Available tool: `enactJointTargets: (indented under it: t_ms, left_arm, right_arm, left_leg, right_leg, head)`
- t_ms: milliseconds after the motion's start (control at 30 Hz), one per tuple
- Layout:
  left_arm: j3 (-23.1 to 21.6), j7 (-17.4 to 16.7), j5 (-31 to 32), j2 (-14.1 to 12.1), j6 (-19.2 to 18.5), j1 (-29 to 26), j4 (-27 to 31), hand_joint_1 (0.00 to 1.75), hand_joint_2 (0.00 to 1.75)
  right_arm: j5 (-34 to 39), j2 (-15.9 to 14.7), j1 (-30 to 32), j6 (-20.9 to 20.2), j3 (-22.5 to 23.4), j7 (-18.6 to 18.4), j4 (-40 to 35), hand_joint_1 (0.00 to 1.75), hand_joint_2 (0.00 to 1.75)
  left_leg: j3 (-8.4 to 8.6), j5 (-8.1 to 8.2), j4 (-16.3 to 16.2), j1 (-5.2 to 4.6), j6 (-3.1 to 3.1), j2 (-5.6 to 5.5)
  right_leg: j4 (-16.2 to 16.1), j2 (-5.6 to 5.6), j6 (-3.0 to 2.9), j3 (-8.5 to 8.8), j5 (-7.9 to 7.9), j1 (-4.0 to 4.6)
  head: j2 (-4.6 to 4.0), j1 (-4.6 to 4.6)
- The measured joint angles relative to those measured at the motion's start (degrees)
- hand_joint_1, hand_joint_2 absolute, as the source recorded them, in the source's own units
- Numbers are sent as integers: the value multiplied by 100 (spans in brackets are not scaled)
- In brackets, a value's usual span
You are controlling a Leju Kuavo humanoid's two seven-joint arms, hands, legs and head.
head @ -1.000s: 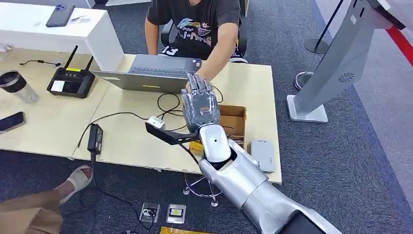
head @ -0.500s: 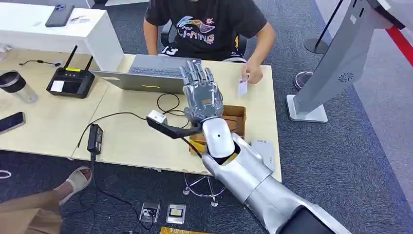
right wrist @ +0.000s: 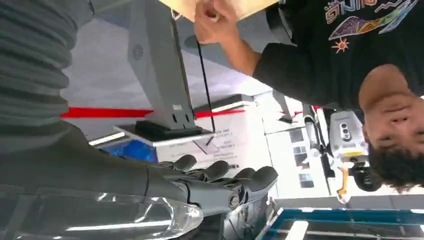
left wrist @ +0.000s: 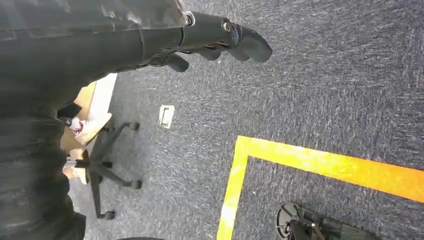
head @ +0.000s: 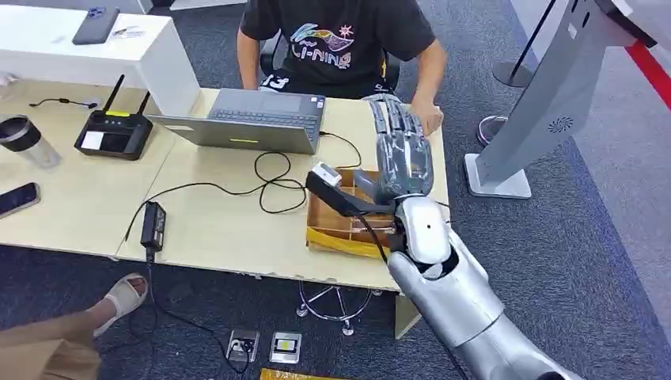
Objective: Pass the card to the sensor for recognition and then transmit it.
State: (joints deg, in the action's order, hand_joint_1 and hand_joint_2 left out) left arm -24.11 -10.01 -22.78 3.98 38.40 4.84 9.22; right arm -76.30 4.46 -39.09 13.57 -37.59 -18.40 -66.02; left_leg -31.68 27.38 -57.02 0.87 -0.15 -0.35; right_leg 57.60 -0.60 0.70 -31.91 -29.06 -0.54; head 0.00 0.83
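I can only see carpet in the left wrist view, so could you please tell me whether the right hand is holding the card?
Observer: No, the right hand holds nothing; its fingers are stretched out.
Operator: Thank you. Where is it?
Observer: Raised above the cardboard box on the table.
Operator: Is anyone near it?
Observer: A person's hand rests at the table's far edge, just beyond it; I cannot make out the card.

Pale matt wooden table (head: 214, 229)
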Motion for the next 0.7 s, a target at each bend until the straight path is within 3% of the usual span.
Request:
enactJointTargets:
  t_ms: [200,333,567,700]
  left_arm:
    - [-4,0,-68,-15,9,-9,9,0,175]
    - [-4,-2,-188,-22,46,-7,20,0,175]
    - [-7,28,-267,-37,-9,-3,55,0,175]
    - [-15,118,-308,-46,-42,6,63,0,175]
  right_arm:
    - [680,-472,735,133,382,77,-1309,0,175]
    - [1675,-747,1159,240,463,313,-1998,0,175]
    - [2026,-979,1667,256,357,553,-2604,0,175]
    - [2137,-1009,1726,-120,10,531,-2598,0,175]
  left_leg:
    - [0,2,1,0,-2,1]
    - [2,3,1,0,-1,9]
    - [0,3,2,1,-1,9]
    - [-3,2,3,1,-1,8]
  right_leg:
    - [0,0,0,1,0,0]
    - [0,1,0,2,0,0]
    - [0,1,0,3,0,1]
    - [1,0,0,4,0,1]
  head:
    - [0,-2]
    - [0,-2]
    - [0,-2]
    - [0,-2]
